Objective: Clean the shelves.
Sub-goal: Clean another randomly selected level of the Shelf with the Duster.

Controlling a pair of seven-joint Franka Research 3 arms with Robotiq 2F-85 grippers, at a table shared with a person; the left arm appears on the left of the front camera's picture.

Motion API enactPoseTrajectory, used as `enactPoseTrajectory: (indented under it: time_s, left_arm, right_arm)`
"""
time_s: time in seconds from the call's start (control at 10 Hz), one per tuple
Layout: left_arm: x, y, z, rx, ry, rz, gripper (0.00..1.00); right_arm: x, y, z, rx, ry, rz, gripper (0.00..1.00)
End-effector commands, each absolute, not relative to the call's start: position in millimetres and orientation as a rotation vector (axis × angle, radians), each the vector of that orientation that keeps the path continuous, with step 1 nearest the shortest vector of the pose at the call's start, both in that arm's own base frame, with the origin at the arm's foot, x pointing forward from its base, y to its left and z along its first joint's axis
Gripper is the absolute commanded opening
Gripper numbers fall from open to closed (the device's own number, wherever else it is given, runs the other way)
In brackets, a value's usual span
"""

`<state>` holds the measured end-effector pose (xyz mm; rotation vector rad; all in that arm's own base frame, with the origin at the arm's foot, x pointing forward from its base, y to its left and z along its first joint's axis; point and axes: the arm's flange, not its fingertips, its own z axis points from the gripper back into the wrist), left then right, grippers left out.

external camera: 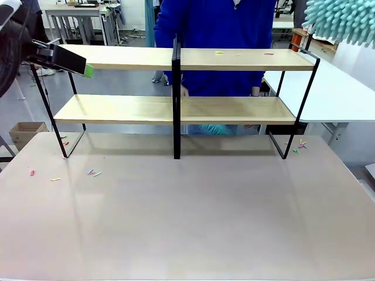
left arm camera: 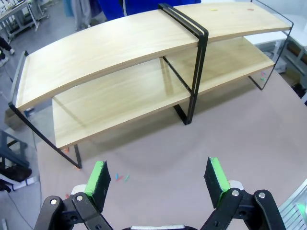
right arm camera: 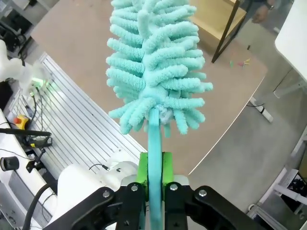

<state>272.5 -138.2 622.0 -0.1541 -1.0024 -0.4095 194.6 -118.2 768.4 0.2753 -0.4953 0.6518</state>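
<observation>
Wooden shelves [external camera: 234, 109] in a black frame are set at the far side of the beige tabletop [external camera: 187, 216], with a person in a blue top [external camera: 217, 23] seen behind them and small coloured scraps [external camera: 94, 172] scattered on the tabletop near both ends and on the top board. The right tool [right arm camera: 154, 165] is clenched on the handle of a turquoise fluffy duster [right arm camera: 156, 62], which is held up high at the right end of the shelves. The left tool [left arm camera: 158, 177] is released, green pads [left arm camera: 100, 177] spread wide, raised by the left end of the shelves.
</observation>
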Motion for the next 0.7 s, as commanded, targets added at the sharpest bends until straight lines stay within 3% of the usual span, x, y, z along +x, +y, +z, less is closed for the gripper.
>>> enactPoseTrajectory:
  time_s: [0.0, 0.6]
  left_arm:
    - [272.6, -137.4, 622.0, -0.155, -1.002, -0.409, 1.0]
    - [272.6, -137.4, 622.0, -0.155, -1.002, -0.409, 1.0]
  right_arm:
    - [195.5, -123.6, 772.8, 0.278, -0.504, 0.629, 0.13]
    - [195.5, -123.6, 772.8, 0.278, -0.504, 0.629, 0.13]
